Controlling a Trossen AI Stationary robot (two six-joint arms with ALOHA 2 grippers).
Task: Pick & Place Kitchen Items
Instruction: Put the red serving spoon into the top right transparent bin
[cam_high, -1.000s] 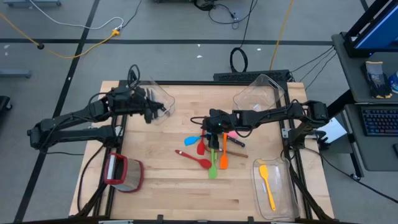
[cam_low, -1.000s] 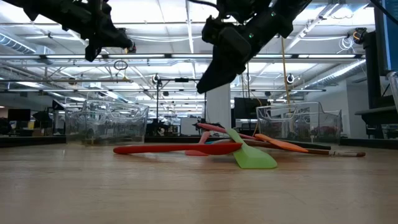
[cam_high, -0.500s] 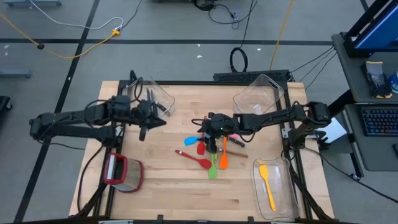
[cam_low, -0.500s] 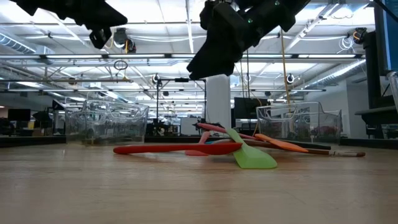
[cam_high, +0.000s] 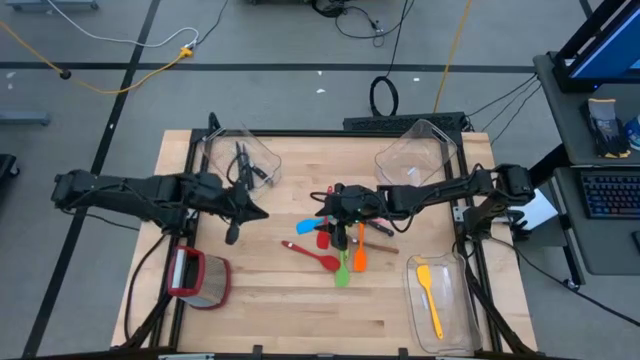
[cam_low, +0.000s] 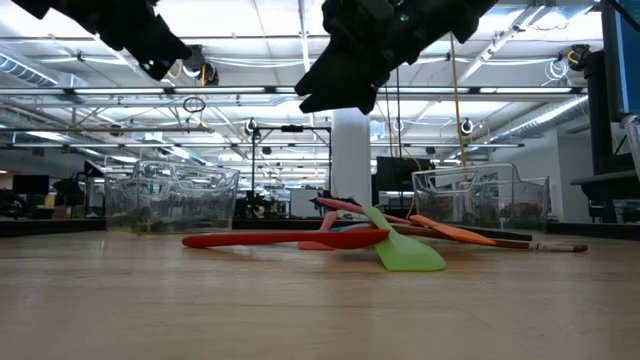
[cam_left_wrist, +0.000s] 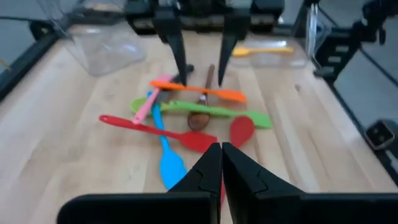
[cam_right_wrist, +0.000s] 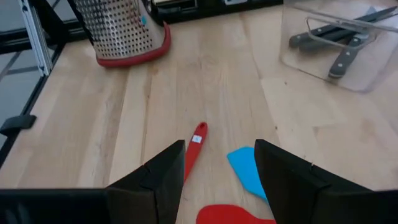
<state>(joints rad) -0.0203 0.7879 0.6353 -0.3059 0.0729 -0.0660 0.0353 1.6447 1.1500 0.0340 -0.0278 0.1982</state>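
Pale wood table (cam_high: 260, 300) — clear plastic bins (cam_high: 445, 300)

pink utensil (cam_high: 372, 214) — mostly under right arm

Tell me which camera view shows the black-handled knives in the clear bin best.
The right wrist view is best: the black-handled knives lie large and uncovered inside the clear bin. The high view shows them only as small dark lines in that bin. The low view and the left wrist view do not show them clearly.

Three clear bins (cam_high: 245, 160), eight loose utensils (cam_high: 340, 245).
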